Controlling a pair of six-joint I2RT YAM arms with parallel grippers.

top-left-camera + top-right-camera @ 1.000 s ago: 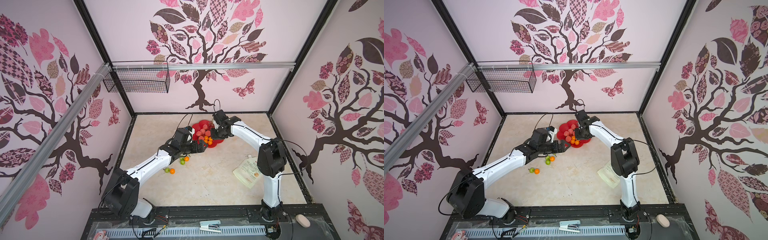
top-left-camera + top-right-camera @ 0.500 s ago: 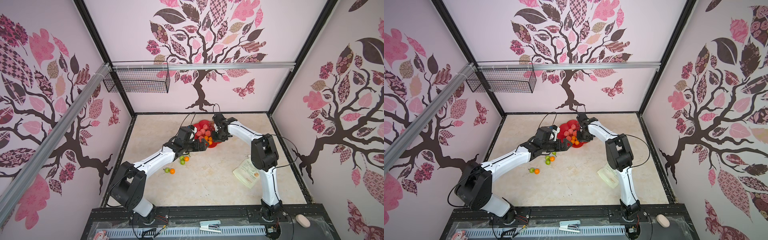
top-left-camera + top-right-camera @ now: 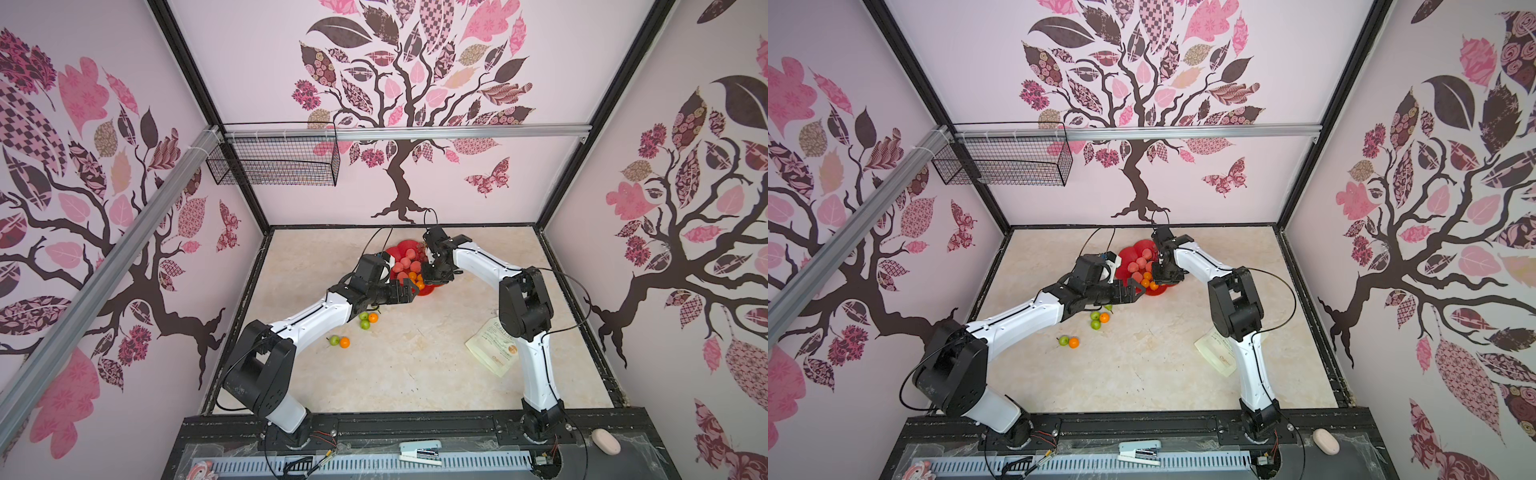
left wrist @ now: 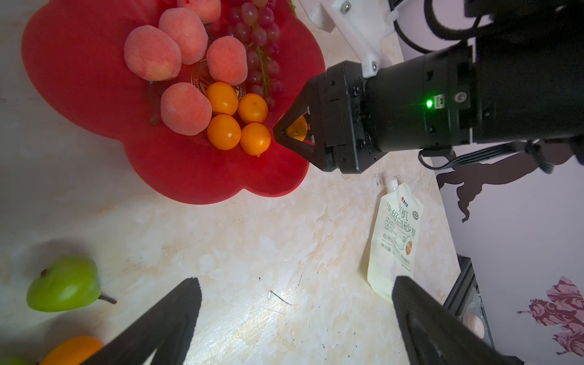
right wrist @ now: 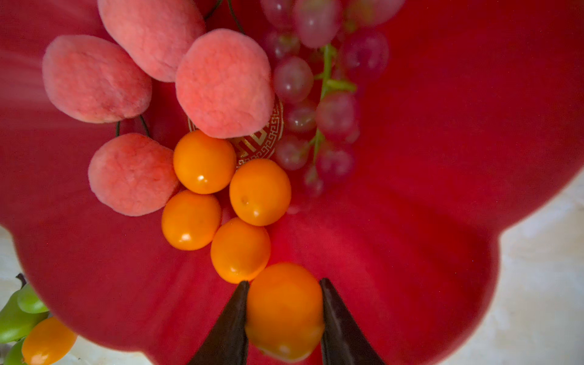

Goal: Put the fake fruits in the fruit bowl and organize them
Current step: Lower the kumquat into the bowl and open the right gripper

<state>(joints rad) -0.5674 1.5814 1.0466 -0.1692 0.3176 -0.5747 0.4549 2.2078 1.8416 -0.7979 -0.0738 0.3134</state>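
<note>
Marble tabletop (image 4: 252, 252), "白砂糖" pouch (image 4: 395, 240), orange (image 5: 284, 316) in right pincer (image 5: 282, 281), left pincer (image 4: 295, 279) wide, empty.

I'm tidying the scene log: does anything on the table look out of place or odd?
Yes: a flat cream pouch lies on the table near the right arm; it is no fruit. Several green and orange fruits sit loose outside the red bowl.

tree-decal pink walls (image 3: 266, 62), beige marbled floor (image 3: 415, 374)

The red bowl (image 4: 79, 79) looks glossy. The peaches (image 5: 224, 82) are matt and fuzzy, each orange (image 5: 259, 192) shiny plastic. The tabletop (image 4: 252, 237) resembles marbled stone; the basket (image 3: 274, 166) at ten o'clock is black wire.
</note>
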